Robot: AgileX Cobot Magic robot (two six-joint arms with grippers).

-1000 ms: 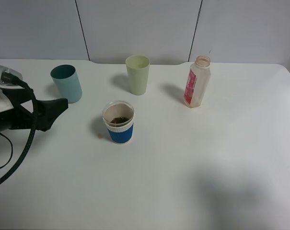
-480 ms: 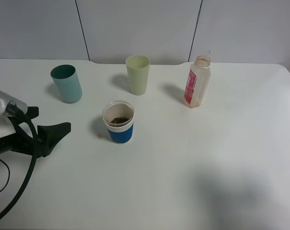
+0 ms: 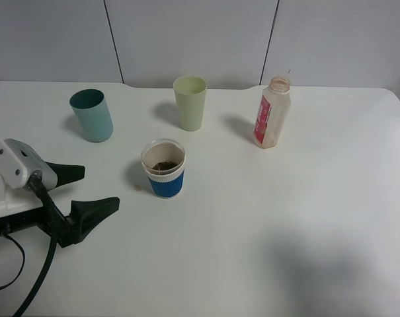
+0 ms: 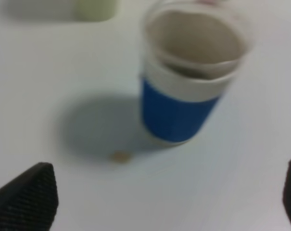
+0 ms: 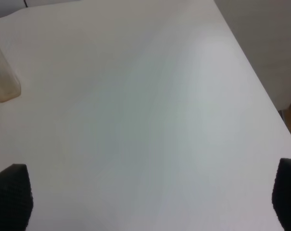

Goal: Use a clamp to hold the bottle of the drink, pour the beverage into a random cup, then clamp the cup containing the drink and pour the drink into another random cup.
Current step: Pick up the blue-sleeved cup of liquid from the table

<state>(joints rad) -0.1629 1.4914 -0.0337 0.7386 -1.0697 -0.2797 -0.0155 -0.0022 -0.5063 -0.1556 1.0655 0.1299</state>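
The blue-sleeved cup stands mid-table with a little dark brown beverage in its bottom. My left gripper, black fingers on a white housing, sits open to the cup's left and slightly nearer, apart from it. In the left wrist view the cup stands ahead of the open gripper, blurred. The bottle with its red label stands upright at the back right. The teal cup is at the back left. My right gripper is open over bare table, with the bottle's base at that view's edge.
A pale green cup stands at the back between the teal cup and the bottle, and shows blurred in the left wrist view. A small brown drop lies on the table left of the blue-sleeved cup. The table's right edge shows in the right wrist view.
My left gripper has moved nearer the front and to the right, closing in on the blue-sleeved cup. Its jaws stay open. The cups and bottle have not moved.
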